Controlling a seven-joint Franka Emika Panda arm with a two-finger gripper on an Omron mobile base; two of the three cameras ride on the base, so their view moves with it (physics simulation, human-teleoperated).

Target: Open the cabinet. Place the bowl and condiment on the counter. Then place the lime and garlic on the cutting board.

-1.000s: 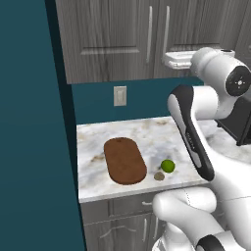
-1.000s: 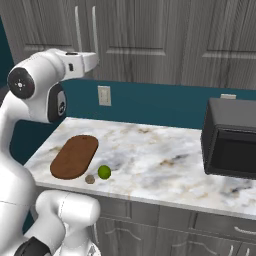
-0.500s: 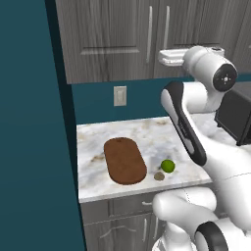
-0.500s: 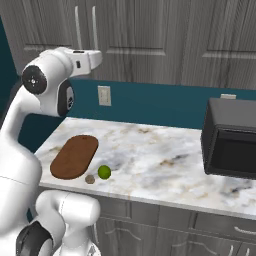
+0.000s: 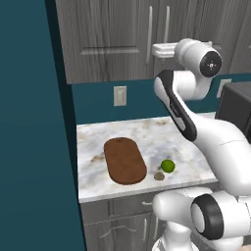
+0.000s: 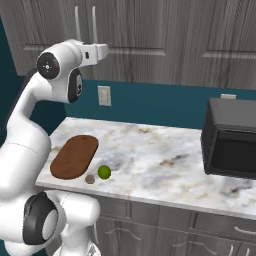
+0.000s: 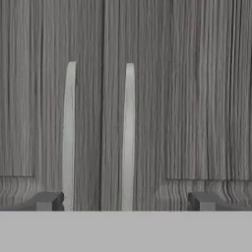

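End effector (image 7: 123, 201) spread wide, holding nothing, facing the shut cabinet (image 7: 172, 98) handles (image 7: 129, 133).

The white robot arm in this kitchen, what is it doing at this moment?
The arm holds its open gripper up at the closed tall grey wood-grain cabinet, facing the two slim silver bar handles; nothing is gripped. On the white marble counter, the small green lime and tan garlic bulb lie beside the dark brown oval cutting board.

Teal wall (image 6: 165, 102) — black microwave (image 6: 230, 137), outlet (image 6: 104, 95)
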